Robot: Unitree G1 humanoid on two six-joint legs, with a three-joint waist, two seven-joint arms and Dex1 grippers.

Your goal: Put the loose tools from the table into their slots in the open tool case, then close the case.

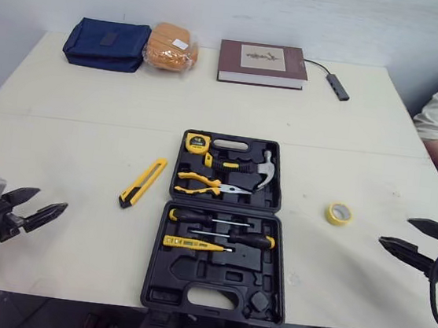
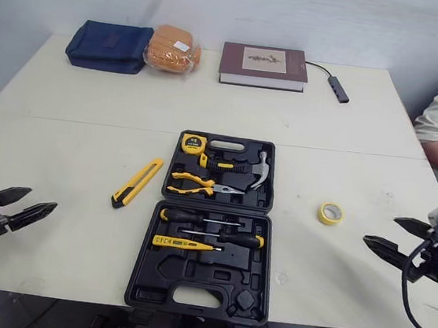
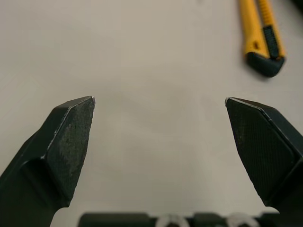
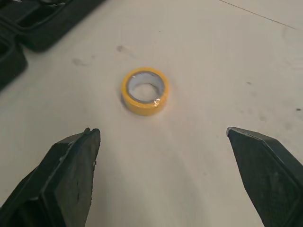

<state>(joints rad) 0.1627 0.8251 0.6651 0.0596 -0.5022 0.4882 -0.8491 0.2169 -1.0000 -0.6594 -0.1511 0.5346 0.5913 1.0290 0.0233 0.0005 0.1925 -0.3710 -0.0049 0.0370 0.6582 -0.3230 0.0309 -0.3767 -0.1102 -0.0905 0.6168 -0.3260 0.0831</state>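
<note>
The task looks barely begun: the tool case [image 1: 221,226] lies open, the utility knife [image 1: 142,181] at its nine o'clock and the tape roll [image 1: 339,214] at its three o'clock lie loose on the surface [image 1: 91,102], and the left gripper [image 1: 53,199] and right gripper [image 1: 394,231] hover with fingers spread, empty.

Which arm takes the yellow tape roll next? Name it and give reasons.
Right. The tape roll lies right of the tool case, directly ahead of the open right tool; the left tool faces the utility knife.

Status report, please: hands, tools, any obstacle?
Left hand, right hand open, empty. Yellow-black utility knife, yellow tape roll loose beside open black tool case. Nothing blocking them.
</note>
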